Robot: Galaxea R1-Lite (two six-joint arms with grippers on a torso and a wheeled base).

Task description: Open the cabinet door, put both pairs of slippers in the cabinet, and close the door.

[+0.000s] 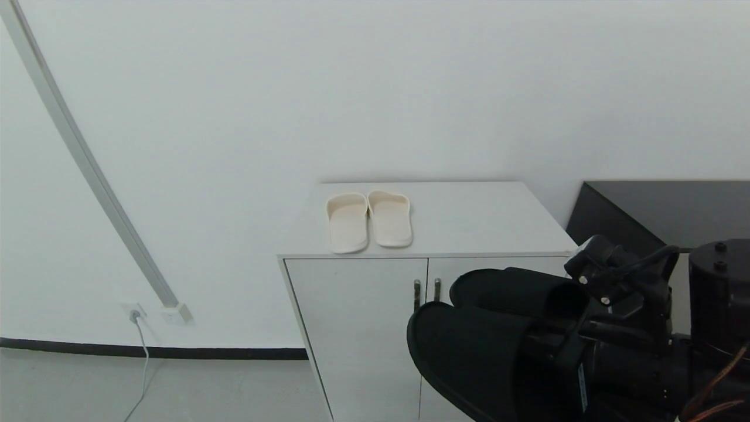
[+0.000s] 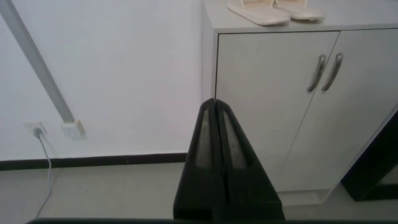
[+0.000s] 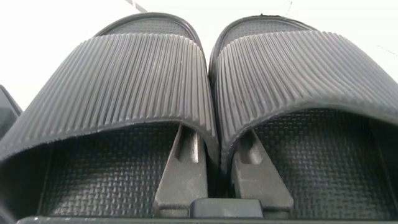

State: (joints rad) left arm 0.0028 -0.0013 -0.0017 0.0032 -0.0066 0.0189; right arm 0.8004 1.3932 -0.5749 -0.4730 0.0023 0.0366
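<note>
1. The black slippers (image 1: 486,346) are up off the floor, held side by side in front of the cabinet (image 1: 480,217), down by its right door (image 1: 451,269).
2. The right gripper (image 3: 217,144) has them: one finger is slid inside each slipper under the ribbed strap, and the touching inner walls of the pair are pinched between the two fingers (image 3: 183,174).
3. The cream slippers (image 1: 369,221) sit on the cabinet's top near its left front edge. They lie flat, side by side and touching.
4. Both cabinet doors are closed, the left door (image 1: 357,328) flush with the right one, and the two handles (image 1: 417,293) stand upright just beside each other at the middle seam.
5. The left gripper (image 2: 216,109) hangs low in front of the cabinet's left corner, apart from the doors. Its fingers are pressed flat together with nothing between them.
6. The cabinet backs onto a plain white wall (image 1: 293,88).
7. A pale rail (image 1: 88,164) slants down that wall to a small box. A socket (image 1: 133,309) sits just beside it, and a cable (image 1: 143,363) drops from it to the grey floor (image 1: 193,387).
8. A dark flat surface (image 1: 668,211) stands just to the cabinet's right.
</note>
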